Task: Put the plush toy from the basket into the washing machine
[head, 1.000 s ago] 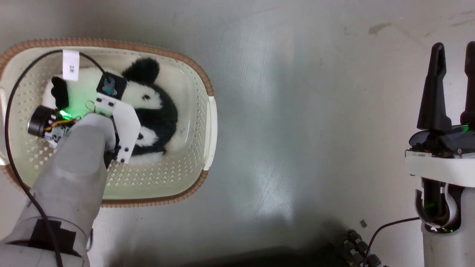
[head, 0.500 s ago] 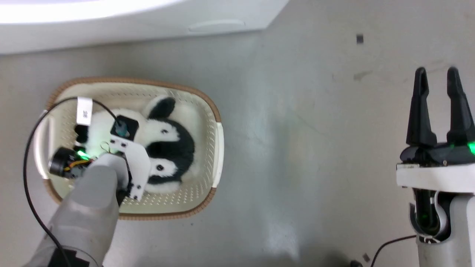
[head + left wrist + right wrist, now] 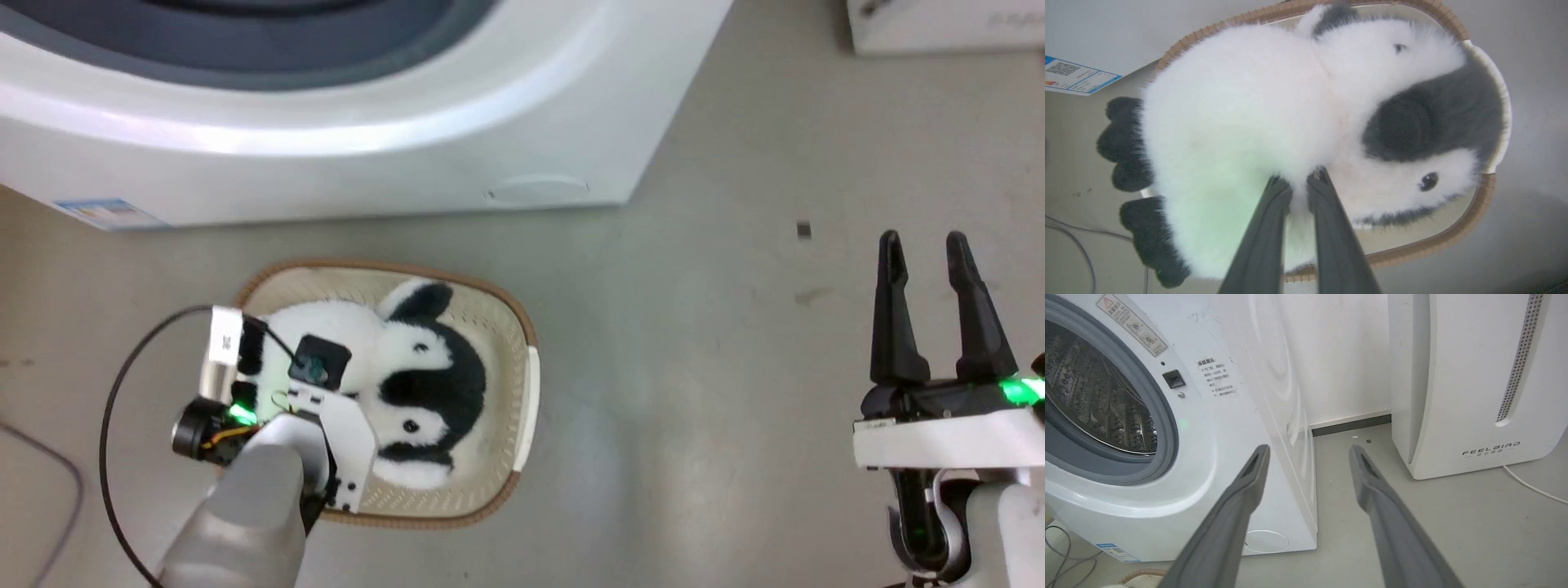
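Note:
The black-and-white plush toy (image 3: 408, 376) hangs just over the cream basket (image 3: 524, 392), which stands on the floor in front of the washing machine (image 3: 408, 122). In the left wrist view my left gripper (image 3: 1299, 179) is shut on the white fur of the plush toy (image 3: 1241, 114), whose black paws reach out past the basket's brown rim (image 3: 1453, 245). In the head view the left wrist covers the fingers. My right gripper (image 3: 922, 238) stands open at the right, holding nothing. In its wrist view the right gripper (image 3: 1309, 448) points at the washing machine's (image 3: 1220, 465) right corner, the steel drum (image 3: 1086, 400) open.
A white FEELBIRD appliance (image 3: 1474, 375) stands right of the washer, with a strip of bare floor between them. Loose cables lie on the floor at the left (image 3: 49, 474) and by the washer's foot (image 3: 1061, 555). A blue label (image 3: 102, 212) is on the washer's lower front.
The head camera has risen and tilted up, bringing the washing machine into view. The plush toy has come up out of the basket in the left gripper. The right gripper stays open.

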You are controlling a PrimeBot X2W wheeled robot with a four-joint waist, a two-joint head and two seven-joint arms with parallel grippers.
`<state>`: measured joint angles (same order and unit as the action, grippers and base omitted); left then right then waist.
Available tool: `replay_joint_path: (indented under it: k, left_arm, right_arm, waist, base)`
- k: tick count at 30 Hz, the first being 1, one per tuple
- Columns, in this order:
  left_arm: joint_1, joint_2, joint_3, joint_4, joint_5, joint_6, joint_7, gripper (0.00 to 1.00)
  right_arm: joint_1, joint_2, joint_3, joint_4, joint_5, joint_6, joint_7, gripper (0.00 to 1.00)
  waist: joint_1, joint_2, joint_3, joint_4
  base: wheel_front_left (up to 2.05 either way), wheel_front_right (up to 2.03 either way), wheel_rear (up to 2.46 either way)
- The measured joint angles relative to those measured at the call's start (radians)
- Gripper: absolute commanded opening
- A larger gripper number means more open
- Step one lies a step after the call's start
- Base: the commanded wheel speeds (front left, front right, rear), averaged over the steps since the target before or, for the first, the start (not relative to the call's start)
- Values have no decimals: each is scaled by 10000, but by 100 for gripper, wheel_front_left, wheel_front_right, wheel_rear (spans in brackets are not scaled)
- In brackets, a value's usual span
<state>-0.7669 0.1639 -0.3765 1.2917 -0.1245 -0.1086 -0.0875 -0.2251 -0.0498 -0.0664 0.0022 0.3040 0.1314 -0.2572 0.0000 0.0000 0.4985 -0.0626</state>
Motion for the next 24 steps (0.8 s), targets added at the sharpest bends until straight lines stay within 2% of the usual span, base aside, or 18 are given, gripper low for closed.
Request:
replay_joint_path:
  k: [8,14,17,24]
  left_arm:
    - [689,-309,-17,-10,-330,-61,-1262,0]
    - [954,-364,-48,-366,-401,-33,-1601,0]
    - [1123,-382,2,-798,-500,36,-1611,0]
    - [1776,-291,307,-2794,-637,370,-1613,0]
  right_arm:
    - [826,2,-75,201,-245,0,0,100]
    - [1309,0,-119,240,-320,0,0,100]
    - [1524,0,-140,272,-320,0,0,100]
    - [1935,0,-207,316,-320,0,0,100]
  waist:
    - [-1,0,-1503,445]
    - [-1,0,-2319,759]
    - [-1,0,-2672,890]
    - [-2,0,-3336,1143]
  base:
    - [0,0,0]
    - [0,0,0]
    - [0,0,0]
    - [0,0,0]
